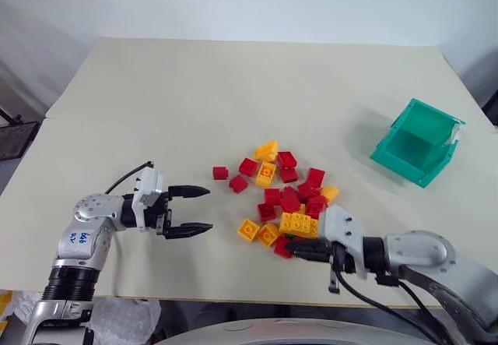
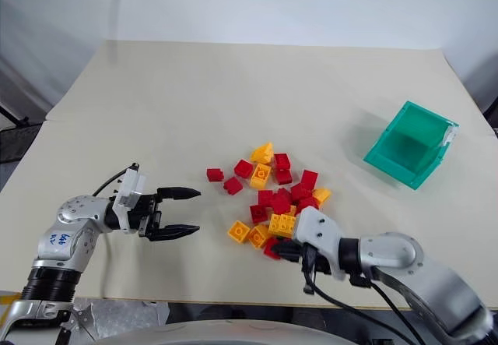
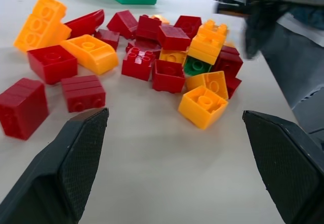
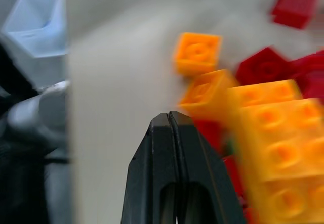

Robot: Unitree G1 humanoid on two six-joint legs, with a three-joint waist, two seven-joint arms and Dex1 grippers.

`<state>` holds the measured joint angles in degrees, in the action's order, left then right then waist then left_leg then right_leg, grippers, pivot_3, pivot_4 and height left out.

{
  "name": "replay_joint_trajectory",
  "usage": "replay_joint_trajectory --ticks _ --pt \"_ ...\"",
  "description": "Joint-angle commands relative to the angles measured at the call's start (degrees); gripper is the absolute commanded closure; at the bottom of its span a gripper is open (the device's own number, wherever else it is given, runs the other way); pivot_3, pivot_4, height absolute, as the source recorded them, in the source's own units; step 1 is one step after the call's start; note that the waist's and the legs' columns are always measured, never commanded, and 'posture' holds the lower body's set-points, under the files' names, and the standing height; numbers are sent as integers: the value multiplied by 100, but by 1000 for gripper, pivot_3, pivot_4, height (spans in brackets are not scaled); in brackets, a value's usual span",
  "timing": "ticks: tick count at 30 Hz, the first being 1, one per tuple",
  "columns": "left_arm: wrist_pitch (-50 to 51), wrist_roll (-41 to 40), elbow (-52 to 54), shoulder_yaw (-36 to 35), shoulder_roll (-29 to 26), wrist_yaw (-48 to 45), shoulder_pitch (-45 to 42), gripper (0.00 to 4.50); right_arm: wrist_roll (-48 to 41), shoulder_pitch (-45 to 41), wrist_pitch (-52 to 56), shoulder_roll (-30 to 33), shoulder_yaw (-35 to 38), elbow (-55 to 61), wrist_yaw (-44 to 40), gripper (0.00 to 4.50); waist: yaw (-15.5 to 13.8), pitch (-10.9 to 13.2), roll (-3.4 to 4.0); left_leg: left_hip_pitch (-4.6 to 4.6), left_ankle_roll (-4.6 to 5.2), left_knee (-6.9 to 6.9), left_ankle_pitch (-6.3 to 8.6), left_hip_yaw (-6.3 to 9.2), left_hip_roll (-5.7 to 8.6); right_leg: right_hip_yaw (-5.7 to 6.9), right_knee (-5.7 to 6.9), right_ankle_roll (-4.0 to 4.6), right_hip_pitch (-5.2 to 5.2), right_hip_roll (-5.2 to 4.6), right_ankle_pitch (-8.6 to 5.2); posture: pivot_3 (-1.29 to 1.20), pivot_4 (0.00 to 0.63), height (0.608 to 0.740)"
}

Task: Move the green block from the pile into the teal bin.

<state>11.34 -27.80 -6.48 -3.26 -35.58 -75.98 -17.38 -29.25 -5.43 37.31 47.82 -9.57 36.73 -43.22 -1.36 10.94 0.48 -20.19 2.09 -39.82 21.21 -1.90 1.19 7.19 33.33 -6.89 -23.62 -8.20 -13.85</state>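
In the head views the right end effector [image 1: 299, 249] is at the near edge of the pile [image 1: 286, 193], nearer to it than the left end effector [image 1: 193, 209], which waits wide open and empty; the teal bin [image 1: 415, 144] stands well apart by the surface's right edge. In the left wrist view the green block [image 3: 195, 65] lies half buried under yellow bricks, just beside the right end effector. In the right wrist view its fingers [image 4: 174, 148] are pressed together, holding nothing.

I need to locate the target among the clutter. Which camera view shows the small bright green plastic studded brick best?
The left wrist view: the green brick shows its studded top, wedged low among red and yellow bricks of the pile. In the right wrist view, only a blurred green sliver beside the shut right gripper might be it. In the head views I cannot make it out.
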Motion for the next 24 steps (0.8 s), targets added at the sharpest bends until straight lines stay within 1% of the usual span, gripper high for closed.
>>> replay_joint_trajectory --ticks 1,4,8,14,17,20,22,24 --pt "-15 -96 255 -4 73 56 -32 0 398 -210 -475 -269 103 -564 105 4476 -12 0 0 -1 2 -9 2 0 0 -2 6 0 0 -1 0 0 150 740" --pt "-15 -57 242 5 151 149 -58 0 457 -464 -544 -633 408 -981 385 4476 -8 0 -1 -1 2 -21 4 2 0 -6 17 -1 0 -3 1 0 150 740" --pt "-102 -1 228 64 304 247 -79 0 861 -553 -727 -652 699 -1375 622 4476 -12 0 -1 -1 2 -21 4 -1 2 -10 20 -1 -2 -4 2 0 150 740" --pt "-206 23 132 99 387 270 -123 0 591 -271 -571 -440 1358 -813 424 4476 -6 1 0 -4 4 -19 5 -5 0 -10 18 -1 -6 -1 2 0 150 740" --pt "-277 29 -1 141 412 197 -172 0 -78 170 52 106 2131 -134 -59 4476 -28 5 9 -4 5 -19 6 -6 0 -13 18 -1 -6 -1 2 0 150 740" --pt "-344 35 -126 169 429 151 -229 0 -446 582 414 638 2634 202 -470 3915 -28 5 8 -4 17 -23 12 -5 0 -14 15 -2 -2 -2 3 0 150 740" --pt "-395 44 -214 185 453 122 -281 0 -573 863 572 912 2978 408 -648 3249 -24 3 3 -2 22 -24 16 -6 -1 -16 13 -5 0 -2 4 0 150 740" --pt "-463 57 -324 192 479 83 -347 0 -725 1199 818 1181 3493 653 -886 2588 -28 4 6 -2 25 -24 20 -8 0 -20 13 -6 -1 -3 4 0 150 740"
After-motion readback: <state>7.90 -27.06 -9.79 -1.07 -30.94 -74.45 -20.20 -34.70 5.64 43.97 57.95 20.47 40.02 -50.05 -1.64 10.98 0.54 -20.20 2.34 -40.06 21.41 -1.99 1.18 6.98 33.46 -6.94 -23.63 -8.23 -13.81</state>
